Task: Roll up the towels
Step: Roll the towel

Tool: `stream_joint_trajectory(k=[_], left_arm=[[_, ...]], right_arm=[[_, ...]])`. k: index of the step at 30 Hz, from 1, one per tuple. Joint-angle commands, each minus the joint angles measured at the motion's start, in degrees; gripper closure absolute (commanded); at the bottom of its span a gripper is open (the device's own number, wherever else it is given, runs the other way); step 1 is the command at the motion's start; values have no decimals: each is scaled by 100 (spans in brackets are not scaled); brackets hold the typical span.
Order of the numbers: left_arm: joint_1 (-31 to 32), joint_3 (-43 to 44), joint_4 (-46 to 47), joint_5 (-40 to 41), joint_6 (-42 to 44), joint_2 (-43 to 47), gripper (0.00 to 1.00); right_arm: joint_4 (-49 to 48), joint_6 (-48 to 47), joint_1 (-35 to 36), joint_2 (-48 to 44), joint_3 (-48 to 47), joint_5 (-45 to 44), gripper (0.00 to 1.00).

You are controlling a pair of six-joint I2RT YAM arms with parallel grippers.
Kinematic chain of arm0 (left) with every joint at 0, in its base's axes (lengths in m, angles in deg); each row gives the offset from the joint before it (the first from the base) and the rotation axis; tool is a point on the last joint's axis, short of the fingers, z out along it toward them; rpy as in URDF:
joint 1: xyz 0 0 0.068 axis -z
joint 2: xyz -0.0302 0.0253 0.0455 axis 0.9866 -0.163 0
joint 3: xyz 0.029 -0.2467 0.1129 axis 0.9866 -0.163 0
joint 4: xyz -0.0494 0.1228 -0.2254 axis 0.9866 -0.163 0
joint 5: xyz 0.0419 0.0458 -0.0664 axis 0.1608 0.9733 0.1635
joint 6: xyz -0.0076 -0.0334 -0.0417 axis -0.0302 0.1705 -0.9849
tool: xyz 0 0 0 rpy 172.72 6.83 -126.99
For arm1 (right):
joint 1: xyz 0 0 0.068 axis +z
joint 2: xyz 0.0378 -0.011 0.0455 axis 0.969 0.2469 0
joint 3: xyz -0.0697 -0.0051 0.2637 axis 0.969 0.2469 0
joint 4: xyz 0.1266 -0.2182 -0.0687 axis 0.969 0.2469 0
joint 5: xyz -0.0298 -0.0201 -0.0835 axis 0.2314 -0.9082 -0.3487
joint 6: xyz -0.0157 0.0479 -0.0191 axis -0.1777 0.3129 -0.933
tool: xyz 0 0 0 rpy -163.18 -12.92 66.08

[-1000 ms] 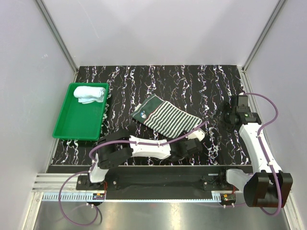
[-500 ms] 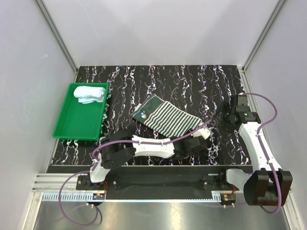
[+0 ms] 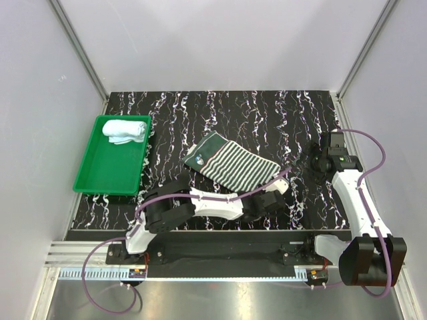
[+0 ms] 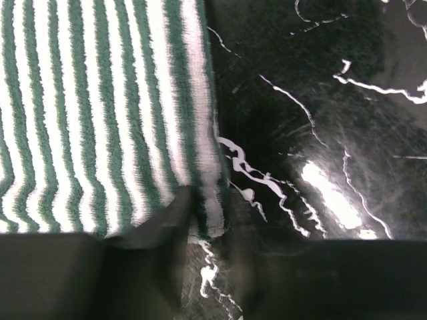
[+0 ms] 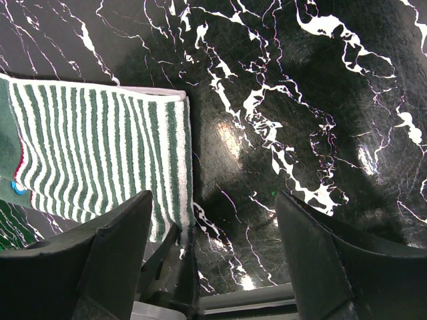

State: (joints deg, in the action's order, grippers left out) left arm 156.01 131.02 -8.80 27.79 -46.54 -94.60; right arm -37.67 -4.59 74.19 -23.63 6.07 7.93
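Note:
The striped towel lies flat in the middle of the table, its patterned edge at the far left. It also shows in the left wrist view and the right wrist view. My left gripper sits low at the towel's near right corner. Its jaws are drawn close around that corner. My right gripper is open and empty above the bare table, right of the towel. The light blue towel lies rolled in the green tray.
The green tray stands at the table's left edge. White walls close in the left, right and back. The left arm stretches across the near edge of the table.
The left arm has swung slightly further right and its gripper has settled on the towel's near right corner. The towel and the right arm have barely moved.

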Motion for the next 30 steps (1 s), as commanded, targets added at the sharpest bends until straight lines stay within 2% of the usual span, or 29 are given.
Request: stream_joint_trajectory(k=[1, 3, 8, 10, 11, 14, 15, 20, 22, 23, 24, 26, 27, 30], left_arm=[[-113, -266, 93, -366, -182, 56, 84], [-130, -267, 59, -419, -217, 74, 100], [-218, -276, -116, -1086, -349, 381, 100], [-367, -380, -91, -1893, -647, 713, 100], [-420, -468, 66, -2410, -779, 881, 100], [-675, -899, 539, -3072, -1324, 1452, 100], [-754, -1030, 681, -3544, -1630, 1567, 100], [-1421, -1785, 1760, -4602, -2607, 2033, 100], [-1719, -2084, 2166, -4998, -3247, 2104, 100], [-1826, -2434, 2716, -5269, -3511, 2139, 100], [-2018, -2638, 3008, -5384, -4018, 2148, 100], [-2178, -3015, 3571, -5560, -4452, 2131, 100], [-2239, -3096, 3644, -5579, -4732, 2096, 100], [-2450, -3255, 3549, -5483, -4937, 2121, 100]], right_arm=[[68, -140, -24, -25, -121, -99, 19], [111, -166, -33, -33, -121, -125, 19], [252, -184, -76, -86, -252, -213, 20], [288, -140, -85, -165, -322, -222, 20], [296, -131, -85, -191, -349, -204, 20], [314, -70, -85, -279, -454, -99, 21], [323, -69, -85, -297, -481, -90, 21], [130, -34, -85, -359, -543, 261, 23], [-37, -17, -85, -324, -517, 619, 26], [-81, -17, -85, -306, -499, 744, 28], [-195, -34, -85, -280, -446, 1015, 31], [-344, -52, -85, -244, -376, 1324, 37], [-528, -61, -85, -236, -323, 1499, 44], [-950, -43, -7, -227, -69, 2315, 53]])
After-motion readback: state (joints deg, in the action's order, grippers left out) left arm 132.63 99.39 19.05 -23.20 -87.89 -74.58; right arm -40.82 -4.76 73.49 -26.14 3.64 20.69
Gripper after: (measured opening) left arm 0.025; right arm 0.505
